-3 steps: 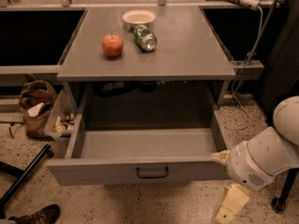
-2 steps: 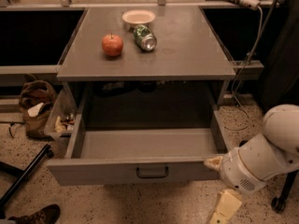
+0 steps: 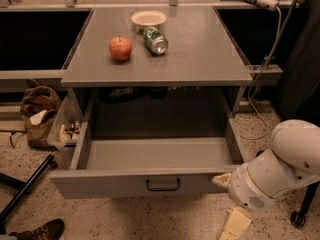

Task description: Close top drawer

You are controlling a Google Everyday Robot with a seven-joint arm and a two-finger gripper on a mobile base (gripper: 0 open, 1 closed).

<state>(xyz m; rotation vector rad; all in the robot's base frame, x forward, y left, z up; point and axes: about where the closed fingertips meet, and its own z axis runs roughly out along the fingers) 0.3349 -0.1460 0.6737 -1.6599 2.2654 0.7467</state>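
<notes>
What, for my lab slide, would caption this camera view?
Top drawer stands open; open gripper at its front's right end; apple, can, bowl above.

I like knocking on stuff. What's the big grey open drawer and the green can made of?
The wide grey open drawer looks like matte painted metal: thin, flat walls. The green can is probably aluminium: shiny silvery end. The gripper is at the drawer's front right corner.

High frontal view downward, fingers [image 3: 223,179] lower right
</notes>
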